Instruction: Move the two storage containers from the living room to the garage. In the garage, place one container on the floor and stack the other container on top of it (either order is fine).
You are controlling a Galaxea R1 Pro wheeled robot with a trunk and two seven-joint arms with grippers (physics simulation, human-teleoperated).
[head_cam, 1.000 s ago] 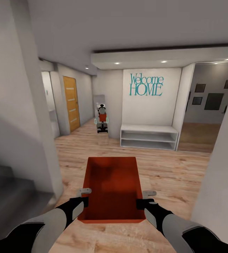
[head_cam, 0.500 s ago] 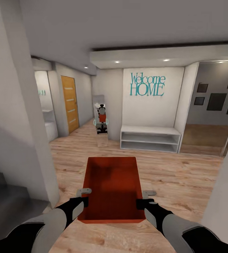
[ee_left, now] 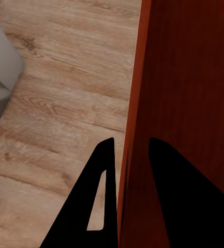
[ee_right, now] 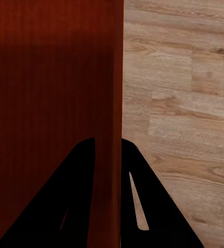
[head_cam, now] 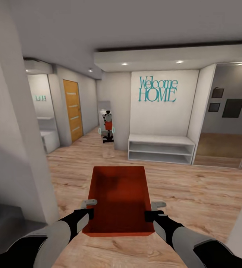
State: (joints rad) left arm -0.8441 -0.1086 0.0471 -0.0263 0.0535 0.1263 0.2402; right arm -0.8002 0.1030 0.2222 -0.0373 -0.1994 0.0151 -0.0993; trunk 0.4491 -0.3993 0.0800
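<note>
Grip-wise it's a two-handed carry: left gripper (head_cam: 90, 208) is pinched onto the left wall of the storage container (head_cam: 119, 197), one finger inside and one outside, and right gripper (head_cam: 154, 210) does the same on the right wall. That keeps the open bin level out front, above the wood plank floor (head_cam: 195, 193).

Going left to right: stairs (head_cam: 1, 219), a big white pillar (head_cam: 16, 149) close by, orange door (head_cam: 71, 109), mirror (head_cam: 105, 124), white bench (head_cam: 161, 149). I'd say the pillar is what to watch.
</note>
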